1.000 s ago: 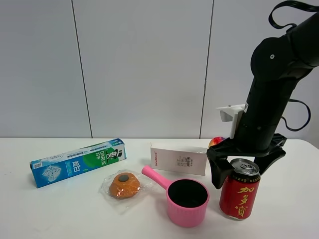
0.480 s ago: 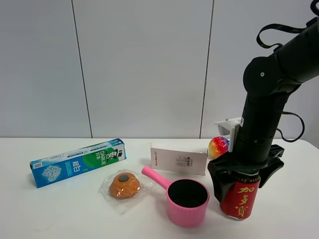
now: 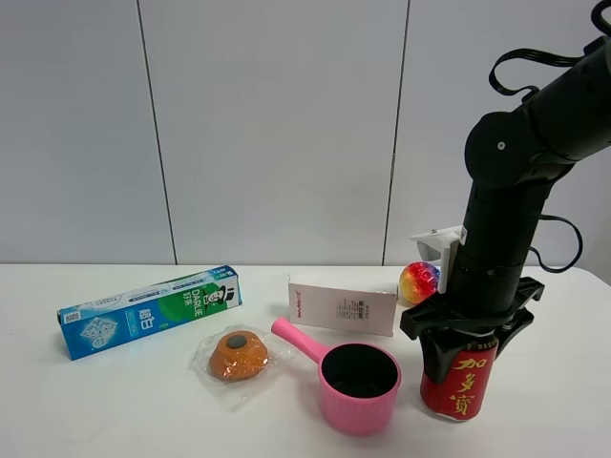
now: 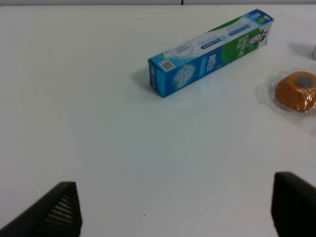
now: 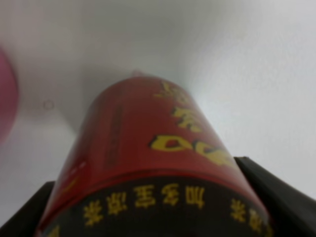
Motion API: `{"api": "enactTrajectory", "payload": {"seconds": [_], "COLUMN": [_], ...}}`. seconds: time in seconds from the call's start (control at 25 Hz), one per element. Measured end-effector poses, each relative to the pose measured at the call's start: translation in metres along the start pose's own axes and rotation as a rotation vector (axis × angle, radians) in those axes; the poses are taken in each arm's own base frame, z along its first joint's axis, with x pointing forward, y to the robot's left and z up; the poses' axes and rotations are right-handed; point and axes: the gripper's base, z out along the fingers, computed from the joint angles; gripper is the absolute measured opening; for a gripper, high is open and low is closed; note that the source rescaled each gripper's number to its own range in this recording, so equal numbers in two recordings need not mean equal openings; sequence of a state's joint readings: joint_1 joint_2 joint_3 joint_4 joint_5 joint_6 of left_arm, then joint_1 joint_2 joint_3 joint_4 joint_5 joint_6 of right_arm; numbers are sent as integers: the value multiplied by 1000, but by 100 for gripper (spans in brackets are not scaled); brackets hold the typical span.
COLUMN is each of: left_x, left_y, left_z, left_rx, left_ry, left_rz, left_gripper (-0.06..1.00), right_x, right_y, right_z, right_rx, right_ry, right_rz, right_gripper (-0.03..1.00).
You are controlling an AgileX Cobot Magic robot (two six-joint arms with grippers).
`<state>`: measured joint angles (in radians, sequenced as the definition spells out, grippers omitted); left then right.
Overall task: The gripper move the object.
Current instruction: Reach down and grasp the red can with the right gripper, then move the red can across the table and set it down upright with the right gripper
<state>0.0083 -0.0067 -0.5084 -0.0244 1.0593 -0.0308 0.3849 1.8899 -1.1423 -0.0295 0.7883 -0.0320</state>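
Observation:
The red drink can point(image 3: 461, 389) with yellow characters stands upright on the white table at the front right, right beside the pink pot point(image 3: 358, 385). My right gripper point(image 3: 466, 361) has come down over the can's top. Its black fingers point(image 3: 434, 355) press against both sides of the upper half and hide the silver top. In the right wrist view the can point(image 5: 148, 143) fills the frame between the two fingers point(image 5: 269, 190). My left gripper point(image 4: 175, 185) is open and empty above bare table, and it does not show in the exterior view.
A blue and green toothpaste box point(image 3: 148, 310) lies at the left; it also shows in the left wrist view point(image 4: 210, 52). A wrapped orange bun point(image 3: 237, 355) lies mid-table. A white card box point(image 3: 342, 305) and a rainbow ball point(image 3: 418, 281) stand behind the pot.
My right gripper came down from behind the can's top over its upper half, and its fingers drew in against its sides. The can has stayed in place.

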Motion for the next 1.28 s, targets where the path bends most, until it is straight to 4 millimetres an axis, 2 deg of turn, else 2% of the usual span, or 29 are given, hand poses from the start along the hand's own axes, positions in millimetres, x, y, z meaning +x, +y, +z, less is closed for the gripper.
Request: {"api": "enactTrajectory", "payload": {"seconds": [0.24,0.4,0.56,0.68,0.8,0.96,1.08,1.16,1.28], "left_x": [0,0,0,0,0,0,0,0,0], "left_y": [0,0,0,0,0,0,0,0,0], "left_z": [0,0,0,0,0,0,0,0,0], "left_rx": [0,0,0,0,0,0,0,0,0], "left_ry": [0,0,0,0,0,0,0,0,0], "left_rz": [0,0,0,0,0,0,0,0,0], "left_gripper": [100,100,100,100,100,100,100,100,100], "right_x": [1,5,7,-1,-13,-35,-51,-63,-83], "right_y": [0,0,-1,-1,7,40,76,106,149], "right_z": [0,-10,-51,-96,-146,-207,-234,-238,-226], "right_rx": [0,1,8,18,22,14,-20,-53,-125], "right_ry": [7,27,-2,-57,-122,-320,-433,-475,-490], "right_rz": [-7,-71,-106,-111,-140,-227,-316,-396,-509], "right_gripper": [0,0,0,0,0,0,0,0,0]}}
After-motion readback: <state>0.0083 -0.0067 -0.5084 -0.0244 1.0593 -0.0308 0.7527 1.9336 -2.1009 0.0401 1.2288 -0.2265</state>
